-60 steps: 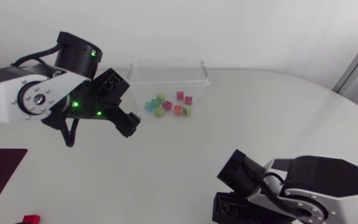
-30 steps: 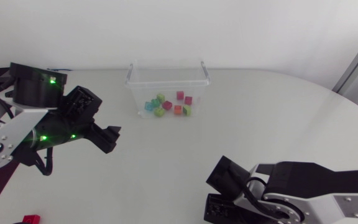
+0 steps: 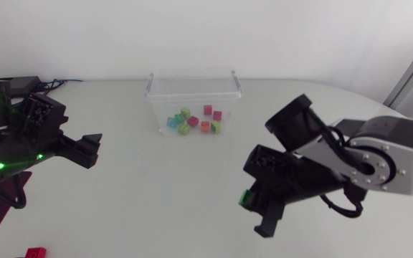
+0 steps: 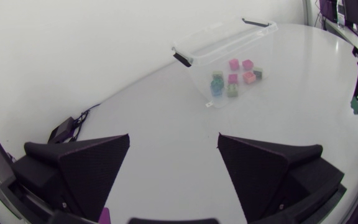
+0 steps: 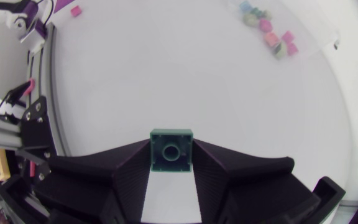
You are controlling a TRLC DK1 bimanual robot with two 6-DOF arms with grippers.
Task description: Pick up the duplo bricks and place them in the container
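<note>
The green brick (image 5: 171, 149) is clamped by its sides in the right gripper (image 5: 171, 163). It could slip or twist loose on the way to the container (image 3: 192, 72), which stands well apart by the table's (image 3: 156, 193) far edge. The left gripper (image 4: 174, 155) is spread wide and seemingly empty.

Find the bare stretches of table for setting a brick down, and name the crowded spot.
Bare table lies between the left claw and the right claw holding a green brick, in front of the container; also between the container and the right arm. Crowded: the container's floor, strewn with bricks.
</note>
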